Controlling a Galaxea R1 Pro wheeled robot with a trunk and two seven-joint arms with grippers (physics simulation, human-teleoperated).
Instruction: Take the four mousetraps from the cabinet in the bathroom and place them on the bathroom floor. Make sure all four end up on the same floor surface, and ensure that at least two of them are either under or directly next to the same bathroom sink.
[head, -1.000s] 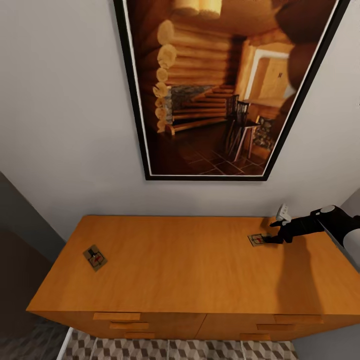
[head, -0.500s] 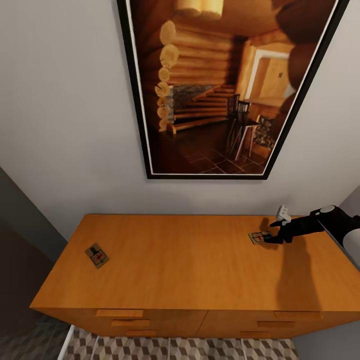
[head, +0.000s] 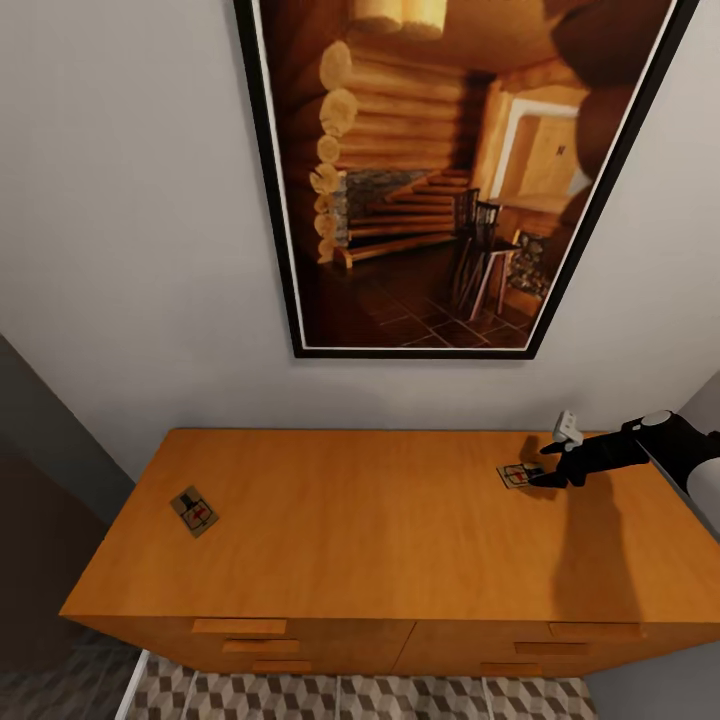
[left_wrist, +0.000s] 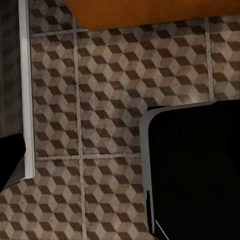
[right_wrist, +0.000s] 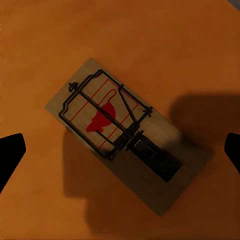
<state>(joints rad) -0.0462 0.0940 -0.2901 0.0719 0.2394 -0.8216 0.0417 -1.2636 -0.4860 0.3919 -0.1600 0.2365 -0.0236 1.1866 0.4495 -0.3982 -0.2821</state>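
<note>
At the lower edge of the head view we look down past a strip of the bathroom floor (head: 350, 698), its cube-patterned tiles also spread out under the left wrist camera, where a dark finger of the left gripper can be made out at the left edge, held wide open. Above the tiles runs the front of the cabinet (head: 330, 530), its bar handles just visible, and on its broad orange-brown top lie two mousetraps well apart: the left mousetrap (head: 194, 511) near the left end, untouched, and the right mousetrap (head: 518, 476) near the back right corner. Our right gripper (head: 548, 476) hangs right at that second trap, and the right wrist view shows the right mousetrap (right_wrist: 127, 135) lying flat and diagonal between two dark fingertips (right_wrist: 10, 155), spread wide at either side and not touching the board. We judge the grasp not yet made. To do it well, we would lower squarely until the tips bracket the board's edges rather than the wire bar, turning the wrist if needed so they meet its long sides, then close gently, since so thin a piece could skate across the smooth top. Behind it all, a large framed picture (head: 450, 170) of a log interior hangs on the pale wall.
</note>
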